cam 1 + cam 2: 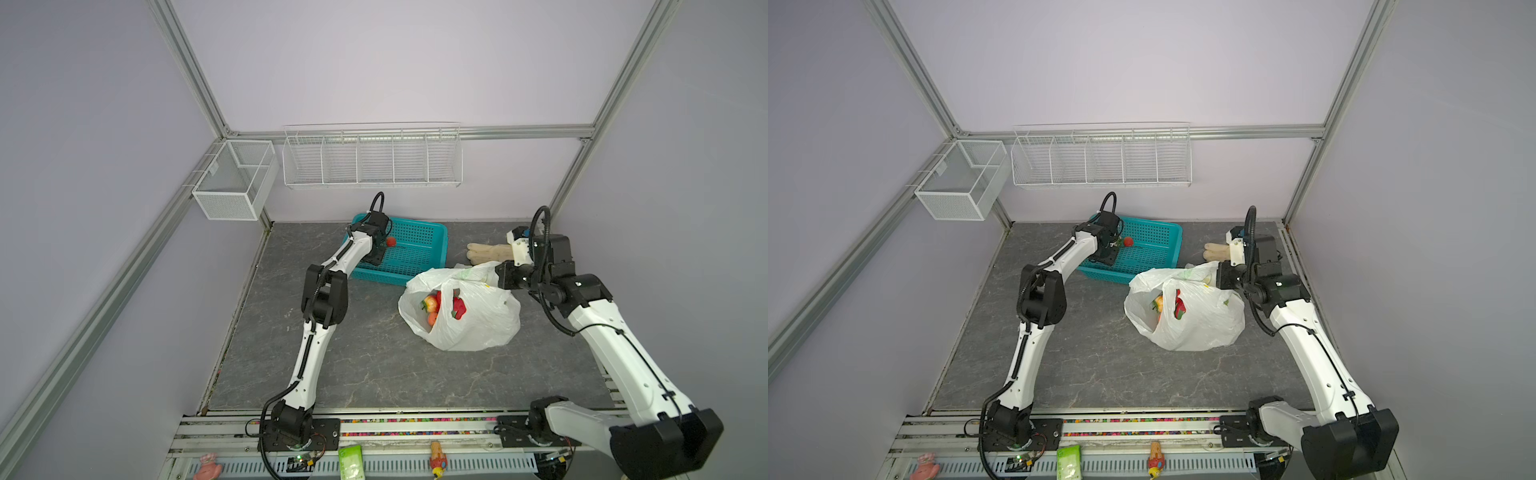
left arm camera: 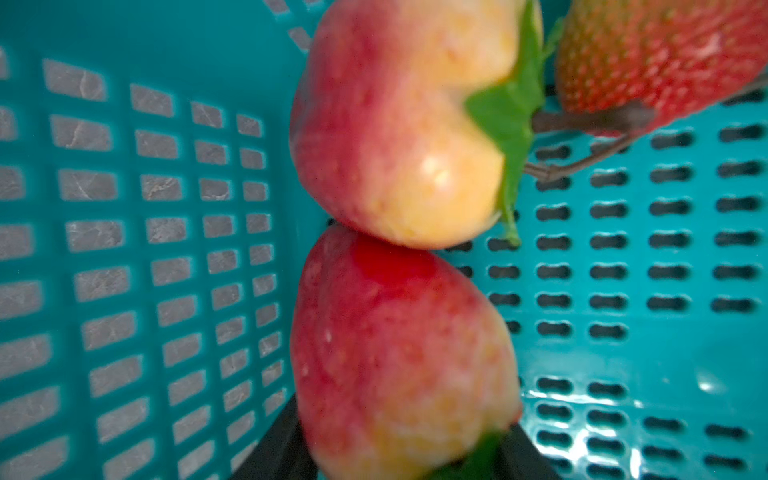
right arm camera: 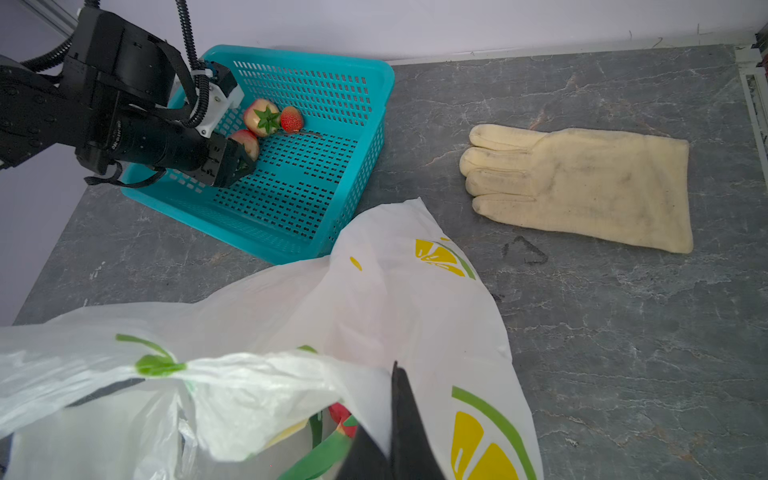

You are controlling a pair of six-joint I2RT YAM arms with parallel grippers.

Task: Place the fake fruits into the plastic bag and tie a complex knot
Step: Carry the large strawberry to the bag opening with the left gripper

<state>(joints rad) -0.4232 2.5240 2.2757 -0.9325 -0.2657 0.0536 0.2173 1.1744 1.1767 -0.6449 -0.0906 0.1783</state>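
Note:
My left gripper (image 2: 399, 453) reaches into the teal basket (image 3: 376, 79) and is shut on a red-peach apple-like fake fruit (image 2: 399, 353), whose sides its dark fingers touch. A second such fruit (image 2: 399, 124) and a strawberry (image 2: 665, 54) lie just beyond it on the basket floor. The plastic bag (image 1: 478, 328) with lemon print stands mouth-open in the middle right of both top views. Several fake fruits (image 1: 432, 307) show inside it. My right gripper (image 3: 392, 436) is shut on the bag's upper edge and holds it up.
A beige glove (image 3: 582, 187) lies flat behind the bag, right of the basket. Two white wire baskets (image 1: 372, 158) (image 1: 235, 178) hang on the back wall and in the left corner. Small items lie along the front rail (image 1: 349, 461).

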